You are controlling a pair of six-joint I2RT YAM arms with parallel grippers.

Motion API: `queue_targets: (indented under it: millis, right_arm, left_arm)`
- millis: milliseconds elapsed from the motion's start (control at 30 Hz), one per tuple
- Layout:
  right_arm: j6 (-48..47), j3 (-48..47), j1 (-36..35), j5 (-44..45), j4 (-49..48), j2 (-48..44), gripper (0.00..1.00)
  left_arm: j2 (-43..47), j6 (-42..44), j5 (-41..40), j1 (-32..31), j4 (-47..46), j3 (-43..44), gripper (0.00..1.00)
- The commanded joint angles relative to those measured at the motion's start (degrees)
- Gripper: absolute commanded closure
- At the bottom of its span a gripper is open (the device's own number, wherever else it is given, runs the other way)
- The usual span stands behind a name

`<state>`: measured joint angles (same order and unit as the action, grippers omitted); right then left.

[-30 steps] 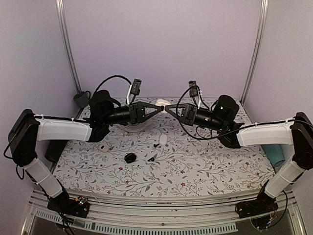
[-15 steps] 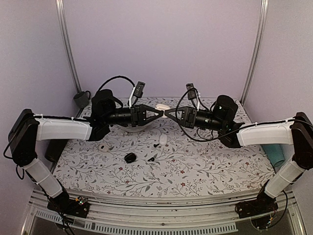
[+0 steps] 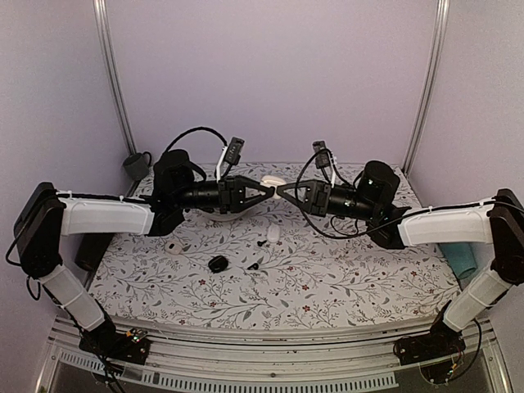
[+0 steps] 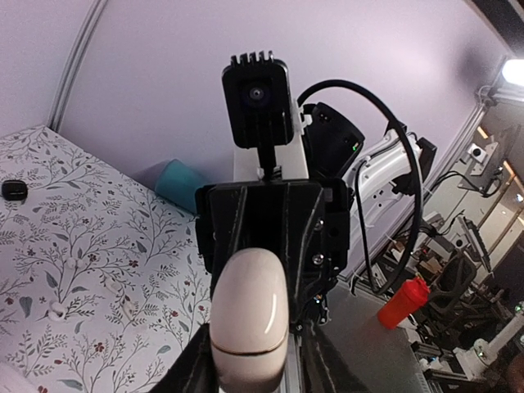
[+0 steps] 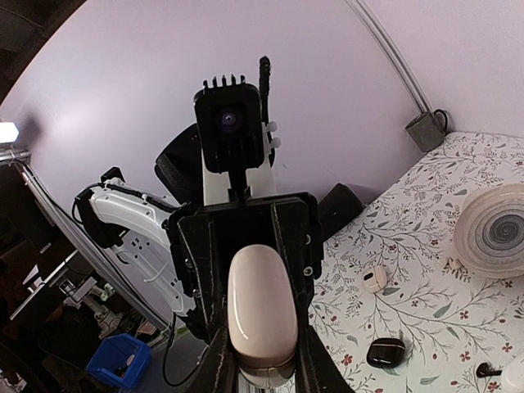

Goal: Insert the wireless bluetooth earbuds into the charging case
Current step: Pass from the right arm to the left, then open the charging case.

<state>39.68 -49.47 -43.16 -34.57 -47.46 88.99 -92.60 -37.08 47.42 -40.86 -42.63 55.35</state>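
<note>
The white egg-shaped charging case (image 3: 273,181) hangs in the air above the table's back middle, closed, with both grippers meeting on it. My left gripper (image 3: 265,190) is closing on it from the left; in the left wrist view the case (image 4: 250,315) fills the gap between my fingers. My right gripper (image 3: 281,190) is shut on it from the right, as the right wrist view shows (image 5: 262,315). One white earbud (image 3: 273,233) lies on the floral table below the grippers. Another white earbud (image 3: 173,246) with a dark spot lies further left and shows in the right wrist view (image 5: 374,278).
A black case (image 3: 218,264) and small black bits (image 3: 262,242) lie on the table near the front. A white bowl (image 3: 225,214) sits under the left gripper. A teal cup (image 3: 463,258) stands at the right edge and a dark cylinder (image 3: 86,254) at the left edge.
The two grippers stayed together and dropped a little; their tips now meet on the white case.
</note>
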Motion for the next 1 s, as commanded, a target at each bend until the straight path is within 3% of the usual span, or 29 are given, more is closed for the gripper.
queue_targets:
  millis: [0,433,567,667,833,967]
  right_arm:
    - [0.0,1.4,0.4,3.3,-0.7,-2.3,0.94]
    - [2.6,1.4,0.4,2.2,-4.9,-0.8,0.94]
    - [2.9,1.9,0.3,2.7,-5.2,-0.3,0.92]
    - [2.8,3.1,0.3,4.6,-4.7,-1.3,0.82]
    - [0.3,3.3,0.3,6.4,0.2,-4.0,0.46]
    - [-1.9,3.3,0.5,7.5,3.6,-5.8,0.39]
  left_arm:
    - [1.7,0.0,2.3,-1.1,-3.8,1.1,0.66]
    - [0.5,-2.6,1.5,-1.0,-7.4,0.8,0.79]
    - [0.6,-1.8,1.3,-1.0,-7.1,0.9,0.92]
    - [1.0,1.0,1.8,-0.9,-4.1,1.6,1.0]
    - [3.1,8.3,1.8,-1.0,3.4,2.4,1.0]
    - [4.9,13.7,2.0,-1.0,7.6,2.7,1.0]
